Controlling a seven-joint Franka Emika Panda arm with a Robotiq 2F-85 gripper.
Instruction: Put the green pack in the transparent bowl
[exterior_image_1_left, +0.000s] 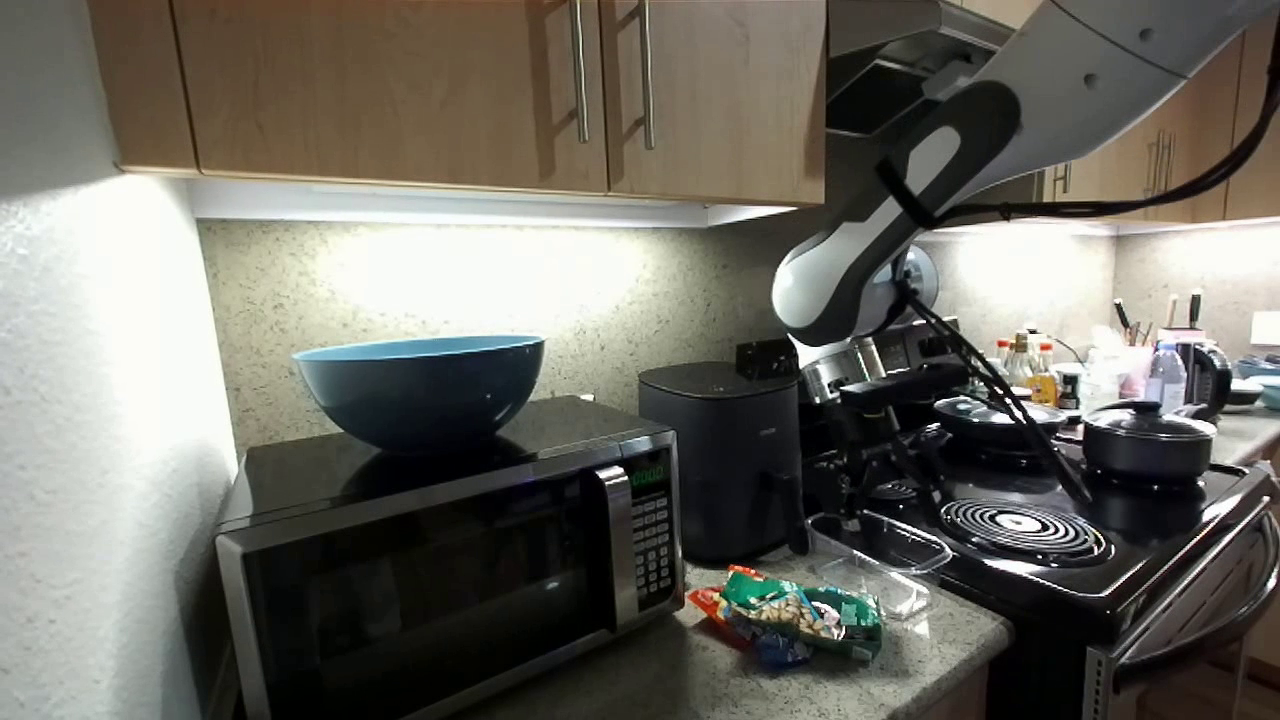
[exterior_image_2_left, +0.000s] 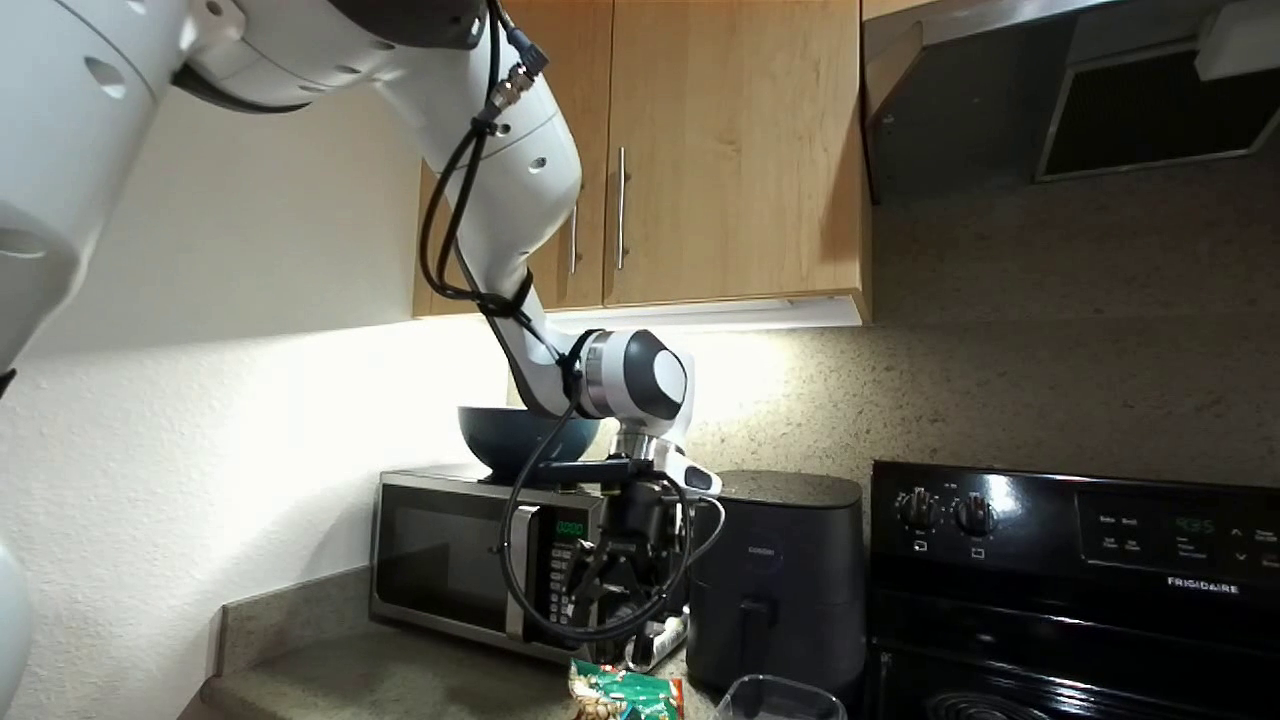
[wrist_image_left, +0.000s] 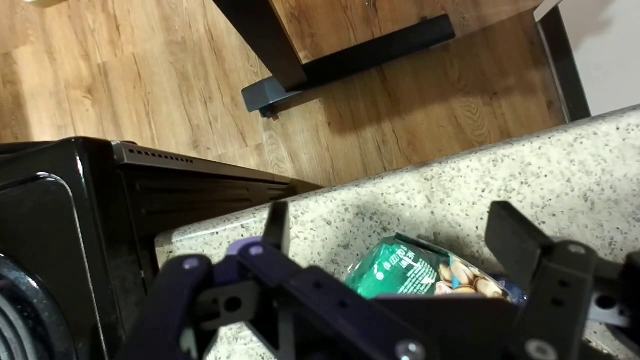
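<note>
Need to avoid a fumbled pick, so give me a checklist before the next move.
1. Gripper open: ok, fingers apart in the wrist view.
2. Green pack lined up for grasping: cannot tell; the gripper hides part of it.
3. Green pack free of the orange-red packet: not ok, they overlap in an exterior view.
4. Transparent bowl upright: ok, open side up.
5. Black cable clear of the gripper: cannot tell; its loop crosses it in an exterior view.

Counter (exterior_image_1_left: 930, 650), near edge beside range (exterior_image_1_left: 1160, 520): one transparent bowl (exterior_image_1_left: 880, 565). Toward front edge: one green pack (wrist_image_left: 417, 270); red and blue wrapping (exterior_image_1_left: 783, 652) beneath, count unclear. Toward rear edge: one microwave (exterior_image_1_left: 430, 590), one air fryer (exterior_image_1_left: 720, 465), one blue bowl (exterior_image_1_left: 425, 395). Range: two lidded pans (exterior_image_1_left: 1148, 450). Gripper (wrist_image_left: 390, 221): one.
</note>
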